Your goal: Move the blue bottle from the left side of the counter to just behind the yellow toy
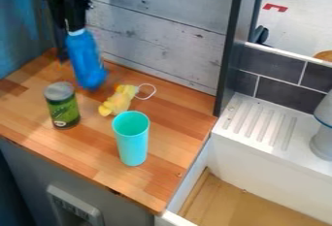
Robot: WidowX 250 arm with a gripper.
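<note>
A: In the camera view, where is the gripper [75,27]?

B: Toward the upper left, hanging down over the wooden countertop [162,147], near the whitewashed plank wall [162,26].

A: And its fingers?

B: Closed around the top of a blue bottle [86,62]. The bottle hangs at a slight tilt, base down; whether it touches the wood, I can't tell.

A: What's around it?

B: Just beside its lower end lies a yellow plush toy [118,102] with a white loop [148,91] at one end. On the other side, nearer the camera, a green can [63,111] with a grey top stands upright.

A: Anything else on the wood?

B: A turquoise tumbler [133,145], upright and open at the top, nearer the camera than the toy.

A: And past the dark post [231,50]?

B: A white ribbed drainboard [256,123], with dark grey tiles [280,90] behind it and a wood-coloured basin floor [240,208] in front.
</note>
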